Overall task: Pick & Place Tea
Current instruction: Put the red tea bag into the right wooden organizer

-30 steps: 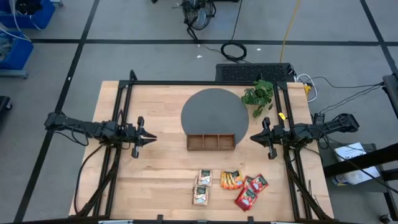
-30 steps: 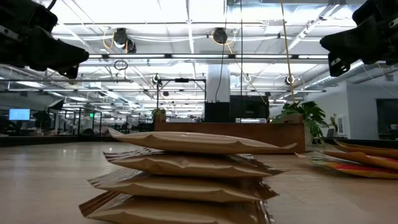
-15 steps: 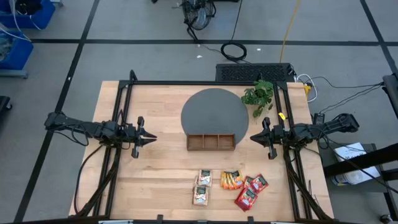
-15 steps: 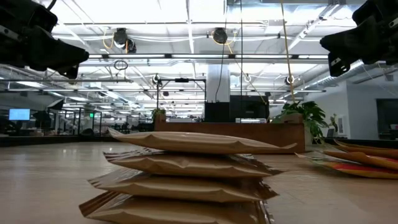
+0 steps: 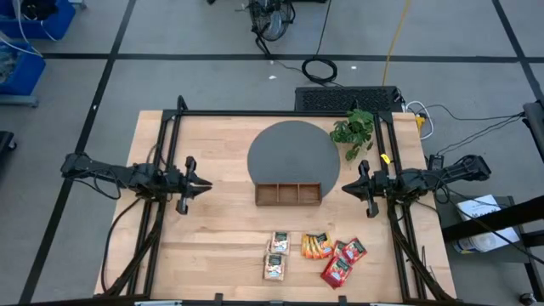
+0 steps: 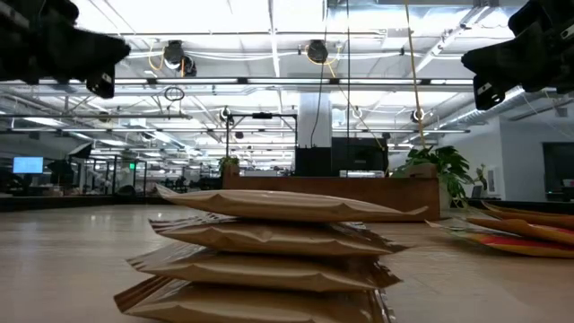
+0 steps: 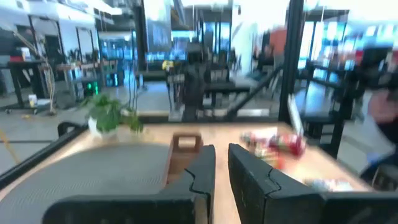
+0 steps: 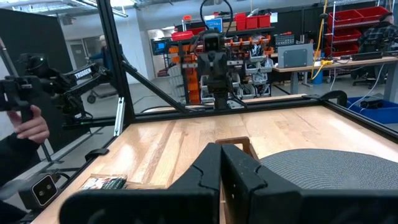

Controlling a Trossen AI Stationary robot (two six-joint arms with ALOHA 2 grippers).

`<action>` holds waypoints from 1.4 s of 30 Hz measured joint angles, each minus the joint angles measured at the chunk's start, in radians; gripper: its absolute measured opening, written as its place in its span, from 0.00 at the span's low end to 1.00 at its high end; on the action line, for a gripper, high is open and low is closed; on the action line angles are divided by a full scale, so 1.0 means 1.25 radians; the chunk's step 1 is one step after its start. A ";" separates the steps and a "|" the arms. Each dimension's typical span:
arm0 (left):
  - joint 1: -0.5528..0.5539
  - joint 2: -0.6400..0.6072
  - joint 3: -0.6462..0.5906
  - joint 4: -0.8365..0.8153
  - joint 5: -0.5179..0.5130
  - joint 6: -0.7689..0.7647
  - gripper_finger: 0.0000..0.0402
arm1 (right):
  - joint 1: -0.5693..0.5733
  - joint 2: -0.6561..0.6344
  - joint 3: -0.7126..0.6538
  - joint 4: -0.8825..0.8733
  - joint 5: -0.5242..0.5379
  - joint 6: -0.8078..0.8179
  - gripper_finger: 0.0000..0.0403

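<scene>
Our left pincer point(image 5: 205, 184) is standing narrowly parted and grasping nothing. Over the past second it is lifting a touch and starting to swing, so we are judging that the first reach is only now beginning. Our right pincer point(image 5: 347, 189) is waiting clenched and empty on the far side of the three-slot wooden tray point(image 5: 288, 194). The flat square tea sachets are all lying near the table's front edge, well apart from both pincers: beige-green point(image 5: 276, 255), orange-yellow point(image 5: 317, 246) and red point(image 5: 342, 261). None is sitting in the tray yet.
</scene>
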 joint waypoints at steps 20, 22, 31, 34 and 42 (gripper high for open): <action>0.000 0.019 0.000 0.089 -0.064 -0.091 0.13 | 0.000 0.000 0.000 -0.050 -0.002 0.000 0.00; 0.000 0.039 0.000 0.081 -0.097 -0.091 0.13 | 0.000 0.001 0.000 -0.050 -0.005 0.000 0.00; -0.001 0.280 0.088 0.143 -0.099 -0.090 0.13 | 0.001 0.005 0.022 -0.026 -0.019 0.005 0.00; -0.001 0.436 0.162 0.177 -0.101 -0.069 0.13 | 0.011 0.036 0.072 -0.132 -0.020 -0.008 0.00; -0.018 0.847 0.429 0.291 -0.057 -0.034 0.13 | 0.045 0.204 0.261 -0.325 0.009 0.006 0.00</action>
